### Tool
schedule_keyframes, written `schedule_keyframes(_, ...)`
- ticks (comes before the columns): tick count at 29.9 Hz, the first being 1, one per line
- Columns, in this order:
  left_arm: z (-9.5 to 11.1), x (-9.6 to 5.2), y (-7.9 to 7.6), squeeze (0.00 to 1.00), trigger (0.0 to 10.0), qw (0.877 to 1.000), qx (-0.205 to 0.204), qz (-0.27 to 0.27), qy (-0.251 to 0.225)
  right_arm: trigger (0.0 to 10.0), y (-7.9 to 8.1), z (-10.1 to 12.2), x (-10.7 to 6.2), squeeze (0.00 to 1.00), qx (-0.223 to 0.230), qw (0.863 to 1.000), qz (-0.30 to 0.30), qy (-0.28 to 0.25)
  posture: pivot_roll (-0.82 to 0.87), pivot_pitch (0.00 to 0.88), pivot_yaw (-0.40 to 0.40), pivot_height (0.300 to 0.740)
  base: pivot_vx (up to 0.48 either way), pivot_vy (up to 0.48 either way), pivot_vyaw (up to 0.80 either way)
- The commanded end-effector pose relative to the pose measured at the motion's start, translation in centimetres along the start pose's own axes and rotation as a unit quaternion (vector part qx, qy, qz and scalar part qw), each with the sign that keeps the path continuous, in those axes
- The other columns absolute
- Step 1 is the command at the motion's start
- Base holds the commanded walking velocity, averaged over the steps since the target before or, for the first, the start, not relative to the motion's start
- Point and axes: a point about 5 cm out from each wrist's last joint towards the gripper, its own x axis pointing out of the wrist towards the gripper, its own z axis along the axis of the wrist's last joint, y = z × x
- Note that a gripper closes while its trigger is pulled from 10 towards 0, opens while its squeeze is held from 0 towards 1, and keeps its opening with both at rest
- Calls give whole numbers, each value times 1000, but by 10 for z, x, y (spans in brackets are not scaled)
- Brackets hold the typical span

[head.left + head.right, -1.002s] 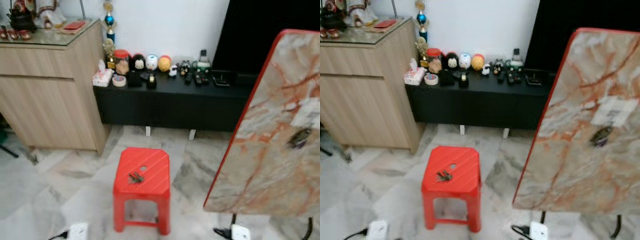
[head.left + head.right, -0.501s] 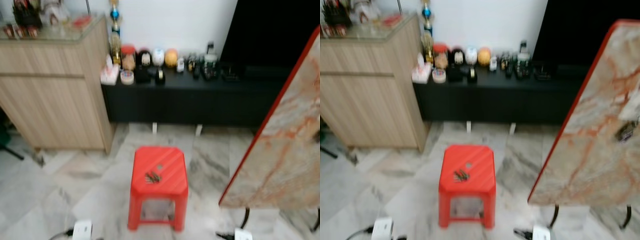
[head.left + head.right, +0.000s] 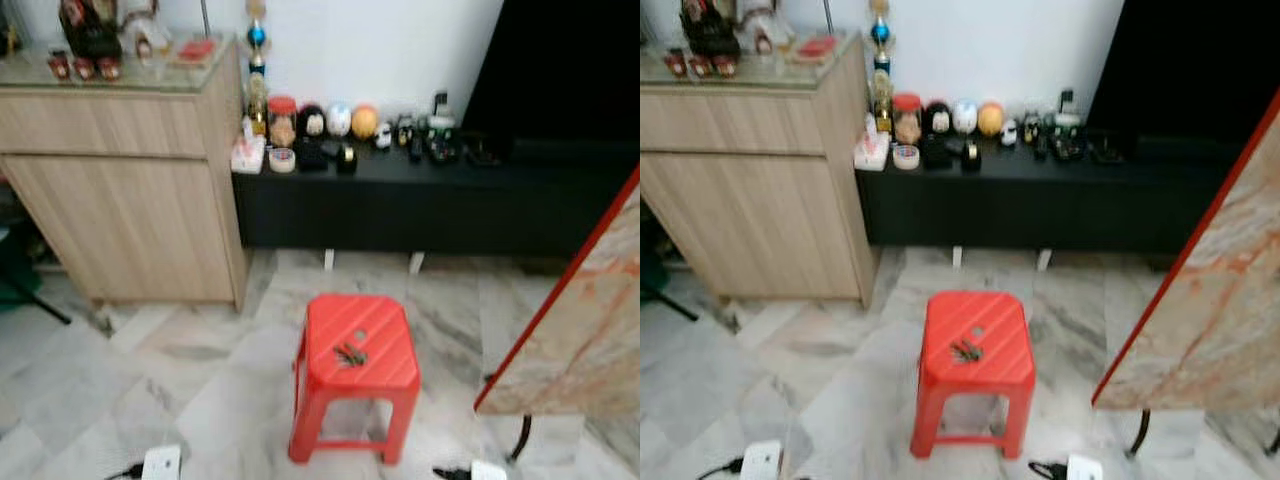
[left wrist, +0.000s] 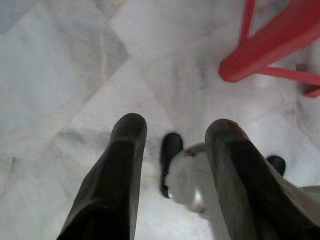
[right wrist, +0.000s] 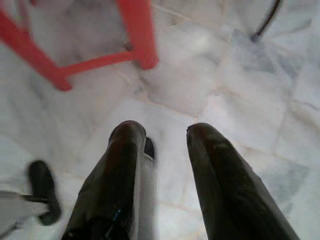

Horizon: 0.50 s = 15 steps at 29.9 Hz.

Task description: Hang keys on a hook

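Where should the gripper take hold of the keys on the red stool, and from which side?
Probably from straight above. The keys lie flat as a small bunch near the middle of the red stool top, so fingers closing across the bunch fit best. Which part is the ring is too small to tell.

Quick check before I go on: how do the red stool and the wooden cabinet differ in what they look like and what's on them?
The red stool is low, bright plastic, open between its legs; the wooden cabinet is taller, pale wood, closed down to the floor. The stool stands out in the open, the cabinet against the wall beside the black bench. The stool carries only the keys; the cabinet's glass top holds several ornaments. Both stand on the marble floor.
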Motion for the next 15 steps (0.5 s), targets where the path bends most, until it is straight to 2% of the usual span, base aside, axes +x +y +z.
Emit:
schedule_keyframes(1,-2,-1,7,0,10000,1000,-3,5,5,10000,3,7,1,0,2,1000,4,-11,51,0,-85,740,0,345,0)
schedule_keyframes(5,-2,-2,14,0,10000,1000,-4,9,6,10000,4,8,2,0,0,1000,6,-13,51,0,-86,740,0,323,0)
schedule_keyframes(15,-7,-4,15,0,10000,1000,-7,9,11,10000,6,11,2,0,2,1000,10,-18,50,0,-86,740,0,0,0)
